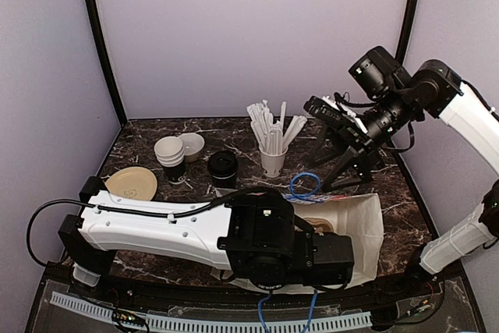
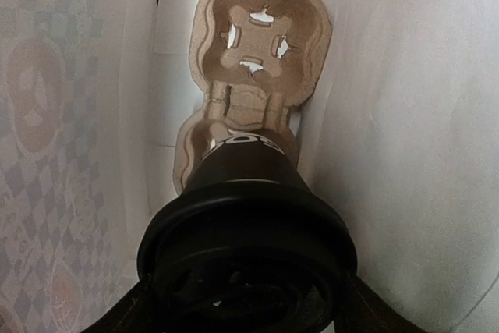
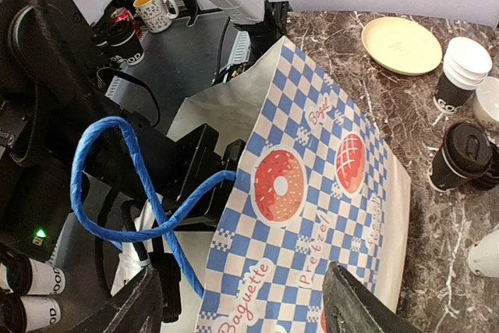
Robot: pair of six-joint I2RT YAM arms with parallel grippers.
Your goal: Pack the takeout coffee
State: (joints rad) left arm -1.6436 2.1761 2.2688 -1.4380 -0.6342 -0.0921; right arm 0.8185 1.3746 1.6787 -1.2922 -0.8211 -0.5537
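Step in hand: placing the coffee cup (image 2: pixel 249 193) into the cardboard carrier (image 2: pixel 296 5) at the bottom of the paper bag (image 3: pixel 312 177). The left gripper (image 2: pixel 249 309) is down inside the bag, its fingers closed on the cup just under the black lid. The cup's base meets the near pocket of the carrier, and the far pocket is vacant. I cannot tell whether the base is fully seated. The right gripper (image 3: pixel 243 274) hovers above the bag near its blue handle (image 3: pixel 78 173), fingers spread wide and holding nothing. By my judgement, the next move is a straight push until the cup bottoms out, then a release and a withdrawal that clears the bag walls. The walls stand close on both sides, so a sideways drift could snag the paper or tip the cup. A second lidded cup (image 1: pixel 223 168) waits on the table (image 1: pixel 140 146), between the stack of open cups (image 1: pixel 170 157) and the straw cup (image 1: pixel 273 157). The table is dark veined marble, with a plate (image 1: pixel 131 183) near its left edge. Plain lilac walls enclose it.
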